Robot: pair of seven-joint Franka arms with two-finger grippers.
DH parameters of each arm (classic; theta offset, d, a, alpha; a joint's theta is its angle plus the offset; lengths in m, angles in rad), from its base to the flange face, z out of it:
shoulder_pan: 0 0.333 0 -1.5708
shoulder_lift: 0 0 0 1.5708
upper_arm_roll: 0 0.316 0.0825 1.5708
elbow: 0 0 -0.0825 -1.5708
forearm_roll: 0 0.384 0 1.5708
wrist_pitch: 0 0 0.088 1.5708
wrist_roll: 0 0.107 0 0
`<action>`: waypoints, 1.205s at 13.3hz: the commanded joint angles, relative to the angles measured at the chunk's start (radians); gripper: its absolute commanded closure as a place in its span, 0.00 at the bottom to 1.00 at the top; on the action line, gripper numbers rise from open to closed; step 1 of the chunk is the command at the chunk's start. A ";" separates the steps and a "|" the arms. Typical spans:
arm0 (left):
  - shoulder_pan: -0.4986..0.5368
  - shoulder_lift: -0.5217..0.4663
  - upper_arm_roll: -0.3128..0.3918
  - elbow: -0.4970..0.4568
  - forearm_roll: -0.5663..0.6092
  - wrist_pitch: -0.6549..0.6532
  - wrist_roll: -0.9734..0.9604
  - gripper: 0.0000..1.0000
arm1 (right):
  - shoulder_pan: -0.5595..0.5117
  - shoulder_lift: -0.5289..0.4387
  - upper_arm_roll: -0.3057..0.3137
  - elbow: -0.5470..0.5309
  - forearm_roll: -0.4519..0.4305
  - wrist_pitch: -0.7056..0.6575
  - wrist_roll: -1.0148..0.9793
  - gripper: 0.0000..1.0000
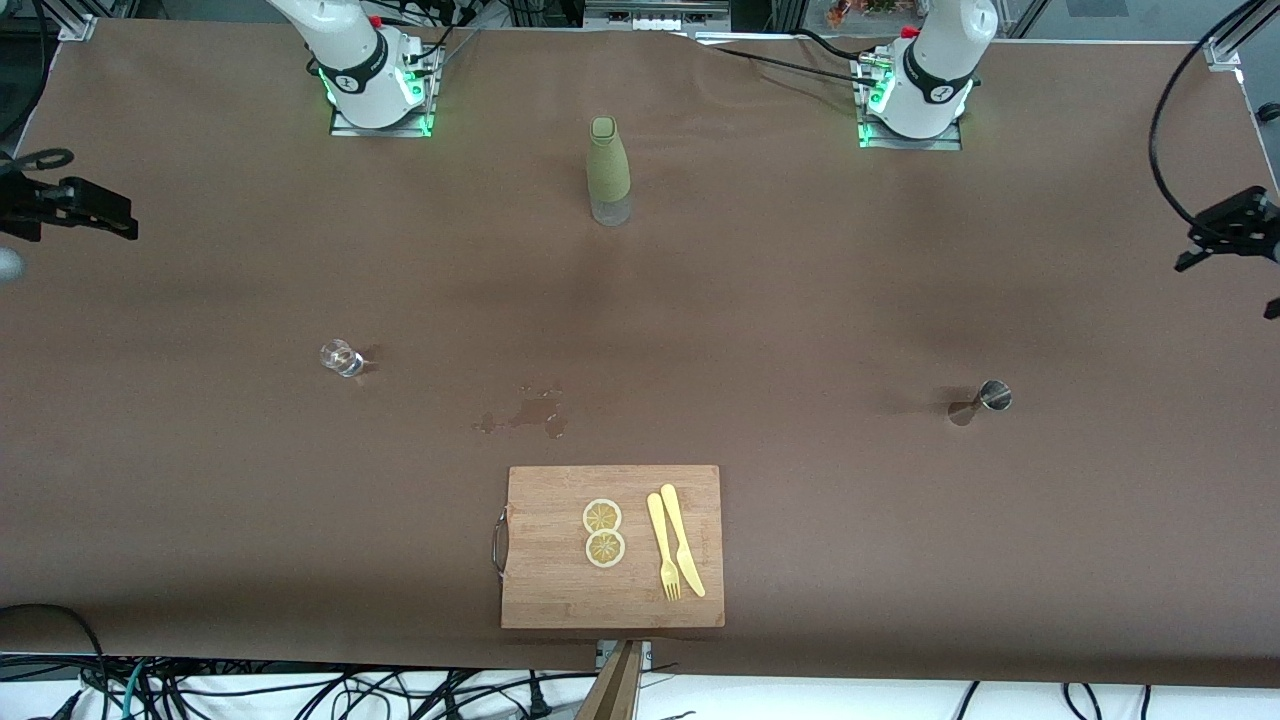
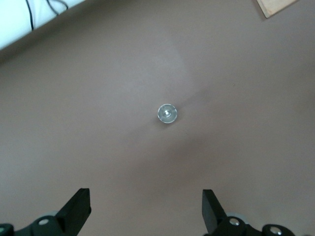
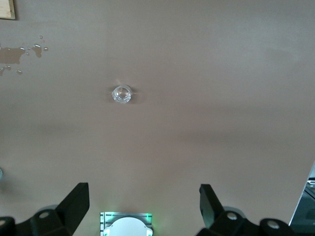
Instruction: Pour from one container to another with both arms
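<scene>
The steel jigger [image 1: 994,396] is standing upright on the brown table cover [image 1: 800,300], well apart from the cutting board [image 1: 612,546], toward the left arm's end of the table and a little farther from the front camera than the board. The left gripper [image 2: 146,209] is hanging high over it with its fingers spread wide and holding nothing. The clear glass cup [image 1: 342,358] is sitting well off the board toward the right arm's end, with the right gripper [image 3: 144,204] hanging above it, likewise released and empty. Both pieces are likely to be awkward — the jigger is small, polished metal, two cones pinched to a narrow waist, so a grip placed off that waist could slide along a cone and tip it or spill whatever is in it. The cup is small, smooth and thick-based; a glancing finger could skid it across the cloth. A wet stain [image 1: 525,412] is darkening the cover just beside the board's farther edge, suggesting liquid doesn't soak in readily. On the wooden board, lemon slices [image 1: 604,533] and a yellow fork [image 1: 662,545] and knife [image 1: 682,540] are lying flat, and an olive-green bottle [image 1: 607,170] is standing farther off.
</scene>
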 commanded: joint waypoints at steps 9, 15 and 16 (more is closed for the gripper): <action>-0.001 -0.049 -0.049 -0.051 -0.012 -0.115 -0.381 0.00 | 0.046 -0.060 -0.017 -0.056 0.096 -0.038 0.043 0.00; 0.000 -0.037 -0.048 -0.017 -0.001 -0.077 -0.383 0.00 | 0.047 -0.059 -0.042 -0.057 0.122 -0.025 0.153 0.00; 0.000 -0.037 -0.048 -0.017 0.000 -0.077 -0.384 0.00 | 0.047 -0.059 -0.048 -0.059 0.119 -0.024 0.153 0.00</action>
